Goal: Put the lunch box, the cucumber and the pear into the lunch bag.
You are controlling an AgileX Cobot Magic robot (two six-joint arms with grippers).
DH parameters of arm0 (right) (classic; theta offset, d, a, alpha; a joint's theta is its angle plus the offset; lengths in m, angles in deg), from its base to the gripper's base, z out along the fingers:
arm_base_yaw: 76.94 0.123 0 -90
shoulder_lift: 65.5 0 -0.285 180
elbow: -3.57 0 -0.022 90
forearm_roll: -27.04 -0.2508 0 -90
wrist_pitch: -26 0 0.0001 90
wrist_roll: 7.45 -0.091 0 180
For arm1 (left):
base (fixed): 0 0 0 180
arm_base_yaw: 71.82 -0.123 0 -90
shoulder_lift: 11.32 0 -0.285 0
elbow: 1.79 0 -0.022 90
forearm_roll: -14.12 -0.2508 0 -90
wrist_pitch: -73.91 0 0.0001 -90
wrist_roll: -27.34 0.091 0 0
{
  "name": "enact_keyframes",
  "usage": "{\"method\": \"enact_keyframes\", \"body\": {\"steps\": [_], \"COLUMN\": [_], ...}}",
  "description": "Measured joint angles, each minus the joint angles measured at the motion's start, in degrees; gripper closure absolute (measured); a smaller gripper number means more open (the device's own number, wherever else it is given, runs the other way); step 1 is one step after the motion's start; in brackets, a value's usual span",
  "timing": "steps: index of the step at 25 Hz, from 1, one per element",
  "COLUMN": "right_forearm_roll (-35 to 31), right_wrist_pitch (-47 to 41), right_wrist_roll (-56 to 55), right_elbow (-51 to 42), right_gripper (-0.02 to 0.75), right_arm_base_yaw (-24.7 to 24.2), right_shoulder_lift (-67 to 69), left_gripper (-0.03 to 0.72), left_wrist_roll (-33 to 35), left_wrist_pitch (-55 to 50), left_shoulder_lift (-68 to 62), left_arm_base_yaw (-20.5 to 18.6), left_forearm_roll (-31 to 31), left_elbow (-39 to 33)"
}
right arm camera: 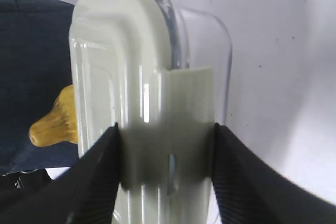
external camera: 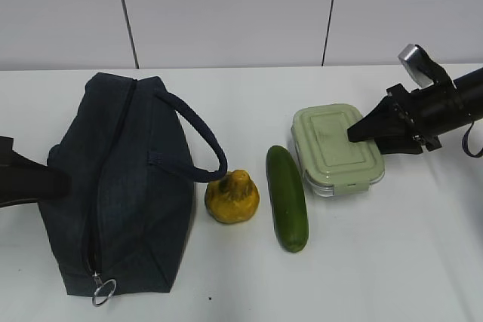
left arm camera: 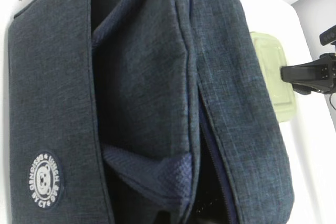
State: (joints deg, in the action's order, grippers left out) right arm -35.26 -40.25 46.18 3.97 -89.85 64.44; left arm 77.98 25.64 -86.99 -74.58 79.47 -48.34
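**Sage-green lid between the right jaws, bag waiting at far left**

Black ribbed fingers of our right gripper [right arm camera: 167, 145] sit on either side of the lunch box's [external camera: 337, 150] clip tab, pressed against it in the wrist view, so we read it as closed on the box. The box appears to be held just off the table [external camera: 392, 262] w/ its long axis running near-to-far, and our right arm is the one on it.

Outward to the left: the cucumber [external camera: 287, 197] lies just beside the box, roughly parallel to it. Next is the pear [external camera: 232, 197], close to the lunch bag's [external camera: 121, 186] handle loop.

Our left gripper [external camera: 34, 180] is at the bag's left side; fingers are out of sight, so we can't tell its state.

The bag lies well left of the box, zipper line along its length; how far it's open we can't judge. We see nothing inside, and the box's contents aren't readable. The box must cross over both the cucumber & pear to get there.
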Motion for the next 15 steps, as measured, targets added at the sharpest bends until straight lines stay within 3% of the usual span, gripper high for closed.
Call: {"method": "enact_keyframes", "body": {"steps": [15], "right_forearm_roll": [-6.34], "right_wrist_pitch": [0.70], "right_wrist_roll": [-0.42], "right_elbow": [-0.13], "right_gripper": [0.346], "right_arm_base_yaw": [0.00], "right_shoulder_lift": [-2.90], "left_gripper": [0.704], "left_wrist_roll": [0.00], "left_wrist_pitch": [0.00], "left_shoulder_lift": [0.00], "left_arm_base_yaw": [0.00], "left_forearm_roll": [-0.06], "left_elbow": [0.00]}}
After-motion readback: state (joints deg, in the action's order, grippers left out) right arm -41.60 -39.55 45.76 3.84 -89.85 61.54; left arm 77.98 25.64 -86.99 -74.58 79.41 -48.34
